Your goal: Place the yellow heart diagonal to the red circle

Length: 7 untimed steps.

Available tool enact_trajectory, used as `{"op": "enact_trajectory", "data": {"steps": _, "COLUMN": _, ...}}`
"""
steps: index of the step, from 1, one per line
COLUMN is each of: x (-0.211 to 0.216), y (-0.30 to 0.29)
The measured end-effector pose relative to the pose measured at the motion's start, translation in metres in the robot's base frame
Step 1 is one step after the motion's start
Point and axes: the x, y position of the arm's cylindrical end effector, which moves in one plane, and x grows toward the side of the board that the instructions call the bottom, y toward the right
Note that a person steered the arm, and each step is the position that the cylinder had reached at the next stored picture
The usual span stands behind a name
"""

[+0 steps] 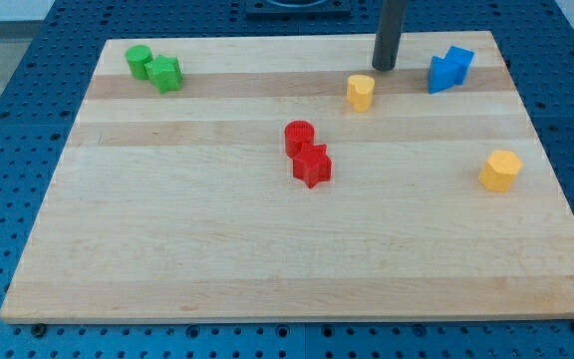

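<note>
Eight blocks on the wooden board: two green, two red, two yellow, two blue, paired by colour except the yellows. At the view's top left, a green cylinder touching a green star-like block on its right. Near the middle, the red circle, upright, with a red star touching it just below and slightly to the right. At the view's top right, two blue blocks pressed together, a blue block on the left and another blue piece up and to the right; shapes hard to make out exactly. At the right edge, lower down, a yellow hexagon, well apart from everything else. No jaws on this arm, only one dark rod coming down from the view's top; my tip on the board, holding nothing and touching no block. Yellow heart just below and to the left of my tip, near but with a small gap between. Heart well up and to the right of the red circle, with bare wood between them, and to the left of the blue pair. Heart standing flat on the board, lobes toward the view's top; point and long axis too small to tell for certain.
</note>
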Motion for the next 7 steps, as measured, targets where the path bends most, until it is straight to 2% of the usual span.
{"op": "enact_trajectory", "data": {"steps": 1, "x": 0.036, "y": 0.003}}
{"op": "enact_trajectory", "data": {"steps": 2, "x": 0.041, "y": 0.008}}
{"op": "enact_trajectory", "data": {"steps": 4, "x": 0.078, "y": 0.0}}
{"op": "enact_trajectory", "data": {"steps": 7, "x": -0.042, "y": -0.078}}
